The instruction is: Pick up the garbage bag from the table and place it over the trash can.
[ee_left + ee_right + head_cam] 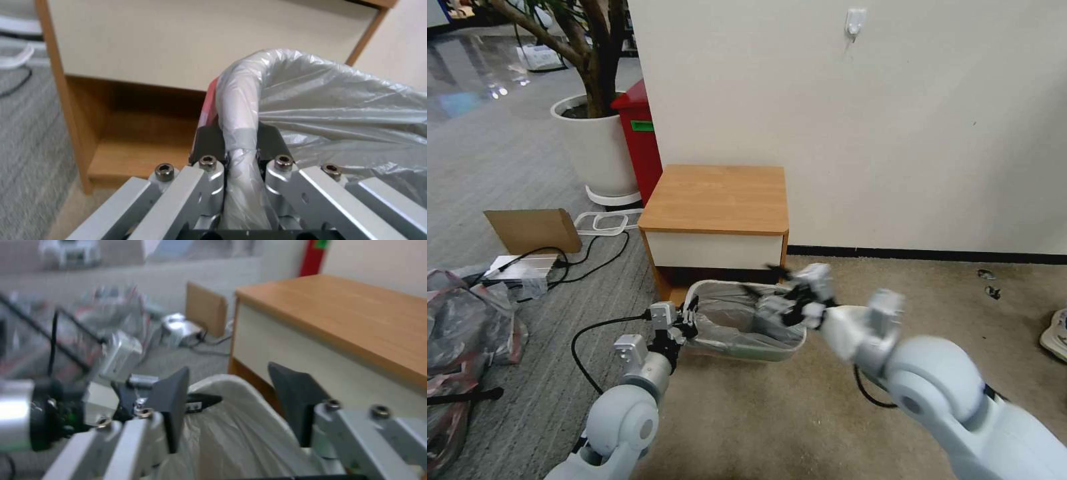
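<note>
One thin, crinkly, translucent grey garbage bag [740, 320] with a pink-red edge lines the single cream rectangular trash can [774, 351], which stands on the brown floor just in front of the light-brown wooden table [717, 198] with its white drawer front. The left gripper [240, 140] pinches the bag-covered rolled rim between its two dark pads at the can's left end. The right gripper [227, 400] hovers over the can's right side with its jaws spread wide, gripping nothing.

garbage bag [740, 320] lining trash can [774, 352] | before table [715, 200]
</note>
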Controlling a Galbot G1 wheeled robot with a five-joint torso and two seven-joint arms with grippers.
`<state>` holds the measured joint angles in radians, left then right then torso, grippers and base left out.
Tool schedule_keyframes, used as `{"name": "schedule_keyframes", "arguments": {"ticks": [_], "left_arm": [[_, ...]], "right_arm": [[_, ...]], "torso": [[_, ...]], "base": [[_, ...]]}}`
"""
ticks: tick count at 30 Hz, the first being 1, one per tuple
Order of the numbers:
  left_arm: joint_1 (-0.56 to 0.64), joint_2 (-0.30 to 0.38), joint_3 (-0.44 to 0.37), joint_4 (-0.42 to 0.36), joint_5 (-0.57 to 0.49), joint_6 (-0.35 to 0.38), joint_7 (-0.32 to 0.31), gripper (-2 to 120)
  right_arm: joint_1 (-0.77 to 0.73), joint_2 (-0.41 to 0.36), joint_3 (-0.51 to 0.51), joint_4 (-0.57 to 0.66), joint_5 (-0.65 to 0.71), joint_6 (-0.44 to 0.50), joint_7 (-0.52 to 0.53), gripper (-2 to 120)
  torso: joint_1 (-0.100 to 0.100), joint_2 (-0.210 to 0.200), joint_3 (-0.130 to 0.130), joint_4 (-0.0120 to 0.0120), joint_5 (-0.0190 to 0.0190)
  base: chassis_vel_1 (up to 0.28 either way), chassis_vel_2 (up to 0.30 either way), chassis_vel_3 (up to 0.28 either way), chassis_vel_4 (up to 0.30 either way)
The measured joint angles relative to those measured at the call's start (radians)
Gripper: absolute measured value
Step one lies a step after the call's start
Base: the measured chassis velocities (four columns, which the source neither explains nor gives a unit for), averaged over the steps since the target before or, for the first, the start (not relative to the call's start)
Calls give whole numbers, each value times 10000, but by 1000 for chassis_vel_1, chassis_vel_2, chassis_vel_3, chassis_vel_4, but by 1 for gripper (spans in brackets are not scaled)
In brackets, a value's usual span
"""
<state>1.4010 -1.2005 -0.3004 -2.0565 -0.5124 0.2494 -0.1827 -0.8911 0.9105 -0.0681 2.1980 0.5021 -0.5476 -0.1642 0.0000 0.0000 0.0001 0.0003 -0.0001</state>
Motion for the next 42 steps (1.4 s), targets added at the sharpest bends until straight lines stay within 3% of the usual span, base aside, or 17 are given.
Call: {"name": "schedule_keyframes", "arguments": {"ticks": [6,12,20,28,42], "left_arm": [[-23,37,77,-37,788,-182,327,7],[-15,51,38,-192,955,-223,461,7],[-8,36,73,-286,1255,-262,575,7],[-157,253,107,-451,2137,-417,1144,7],[-516,321,296,-735,2210,-227,1215,7]], "right_arm": [[1515,412,-1634,-1507,-606,-800,-209,22],[1948,677,-2347,-2357,-1123,-1239,267,0],[2357,739,-2985,-2708,-1464,-1620,618,0],[3142,679,-3938,-3187,-1676,-1625,1065,0],[3402,803,-4508,-3654,-1671,-1606,1893,0]], "torso": [[0,0,0,-1,2],[1,0,0,-3,1],[0,0,-1,-3,1],[0,0,-1,-2,1],[1,0,-1,-3,1]], "base": [[0,0,0,0],[0,0,0,0],[0,0,0,0],[0,0,0,0],[0,0,0,0]]}}
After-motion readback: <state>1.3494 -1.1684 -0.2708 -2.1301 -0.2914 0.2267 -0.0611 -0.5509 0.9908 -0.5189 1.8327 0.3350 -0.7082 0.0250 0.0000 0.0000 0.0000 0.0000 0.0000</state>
